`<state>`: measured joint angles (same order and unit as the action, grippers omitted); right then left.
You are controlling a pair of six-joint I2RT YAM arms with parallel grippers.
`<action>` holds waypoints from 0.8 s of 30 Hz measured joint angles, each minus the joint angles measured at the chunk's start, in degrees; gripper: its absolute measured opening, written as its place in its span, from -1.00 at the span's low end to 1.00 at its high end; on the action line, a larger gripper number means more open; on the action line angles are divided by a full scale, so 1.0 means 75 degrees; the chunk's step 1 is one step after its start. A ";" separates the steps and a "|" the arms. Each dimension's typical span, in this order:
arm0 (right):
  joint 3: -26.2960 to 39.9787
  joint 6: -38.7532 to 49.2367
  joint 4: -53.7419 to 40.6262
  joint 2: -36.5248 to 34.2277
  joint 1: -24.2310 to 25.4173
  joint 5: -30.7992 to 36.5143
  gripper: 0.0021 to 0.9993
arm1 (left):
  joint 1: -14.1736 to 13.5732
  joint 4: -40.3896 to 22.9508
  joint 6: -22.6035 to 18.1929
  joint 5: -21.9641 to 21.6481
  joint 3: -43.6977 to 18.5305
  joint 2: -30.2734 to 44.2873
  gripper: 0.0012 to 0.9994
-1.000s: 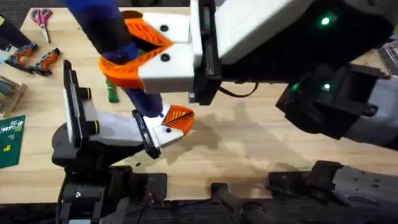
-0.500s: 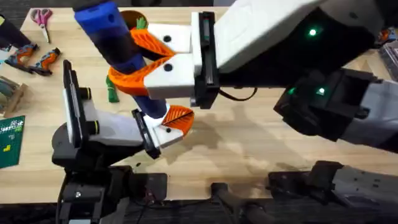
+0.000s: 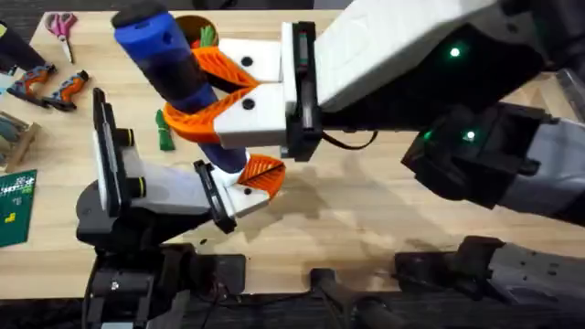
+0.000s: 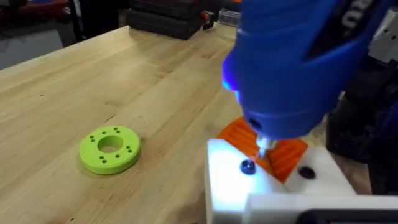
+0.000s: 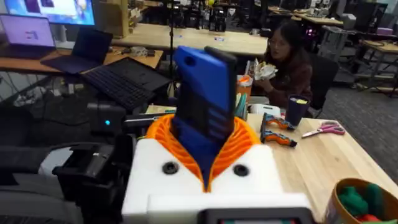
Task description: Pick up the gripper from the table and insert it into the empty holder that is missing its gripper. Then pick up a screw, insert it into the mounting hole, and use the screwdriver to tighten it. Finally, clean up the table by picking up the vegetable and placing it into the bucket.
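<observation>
Since a second ago the right arm has tipped the screwdriver point(image 3: 169, 68) a little, its blue top now a little farther right and its body drawn slightly back from the far edge, while the left arm has stayed put; at the far left of the table point(image 3: 366, 219) lie pink-handled scissors point(image 3: 61, 25) and orange-handled pliers point(image 3: 55, 87), with a green circuit board point(image 3: 16, 206) at the near left; next, the left gripper point(image 3: 247, 187) rests low over the table with the orange gripper point(image 3: 262, 174) seated in the white holder point(image 4: 249, 186), and whether its fingers are spread or together cannot be told; the screwdriver's thin metal tip point(image 4: 262, 148) comes down onto that orange piece just beside a dark screw head point(image 4: 247, 167), and blue light falls on the white block; the dark green vegetable point(image 3: 164, 137) lies on the table just left of the screwdriver, and a bright green ring with holes point(image 4: 110, 149) lies flat well apart; farther right, the right gripper point(image 3: 206, 91) pinches the blue barrel between its orange pads point(image 5: 239, 140); the bucket point(image 3: 194, 27) stands at the far edge behind it.
</observation>
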<state>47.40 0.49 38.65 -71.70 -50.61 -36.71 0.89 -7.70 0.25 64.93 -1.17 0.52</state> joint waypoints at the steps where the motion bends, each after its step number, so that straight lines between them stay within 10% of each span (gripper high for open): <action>1: -0.0003 0.0000 0.0006 0.0000 0.0000 0.0000 -0.95 | 0.0000 0.0000 0.0000 0.0000 0.0000 -0.0001 -0.99; 24: -0.0003 0.0006 0.0402 -0.0170 0.0000 0.0003 -0.95 | 0.0000 0.0003 0.0000 -0.0006 0.0000 0.0002 -0.99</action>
<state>47.37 0.54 41.67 -72.98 -50.61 -36.69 0.89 -7.68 0.25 64.88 -1.17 0.53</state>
